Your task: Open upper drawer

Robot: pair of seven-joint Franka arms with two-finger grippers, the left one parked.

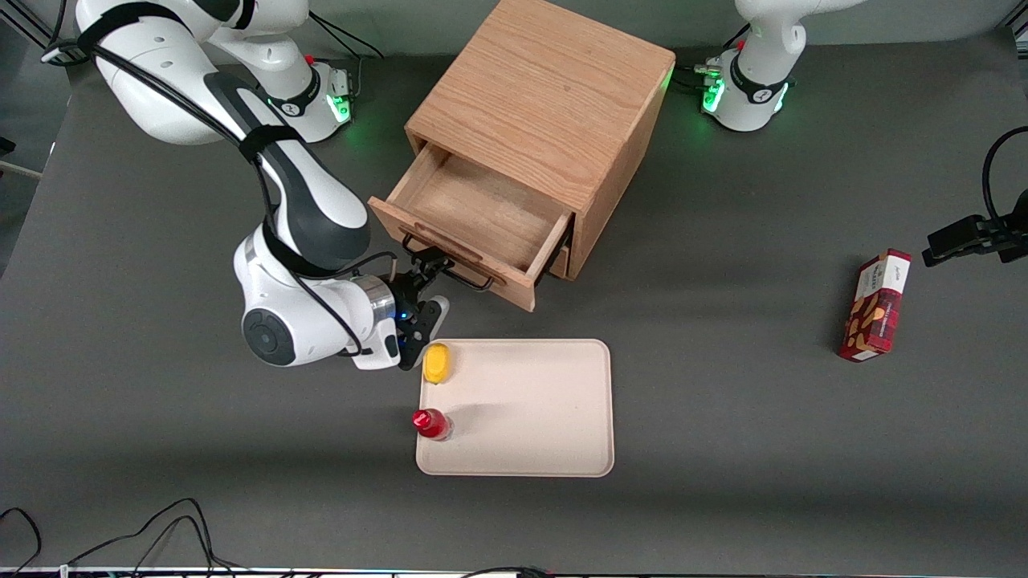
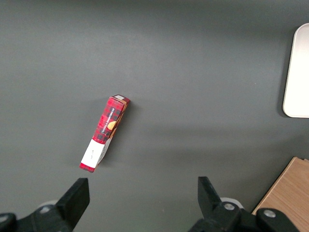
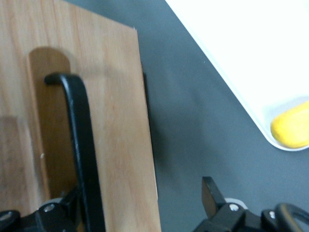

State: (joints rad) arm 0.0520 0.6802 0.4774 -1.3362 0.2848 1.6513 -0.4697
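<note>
One upper drawer (image 1: 482,221) pulled out of one cabinet (image 1: 554,104), end effector (image 1: 423,269) spread apart at its handle (image 3: 82,145), one tray (image 1: 562,417) near its front edge, bare tabletop (image 1: 723,361) alongside

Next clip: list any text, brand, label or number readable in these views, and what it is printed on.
No text can be read.
Red plaid box, toward the parked arm's end of the table: it carries print, but too small and blurred to read.
Upper drawer, tray, yellow item, red-capped bottle: no markings visible.
Claw at the drawer's black bar handle: no lettering visible.
</note>
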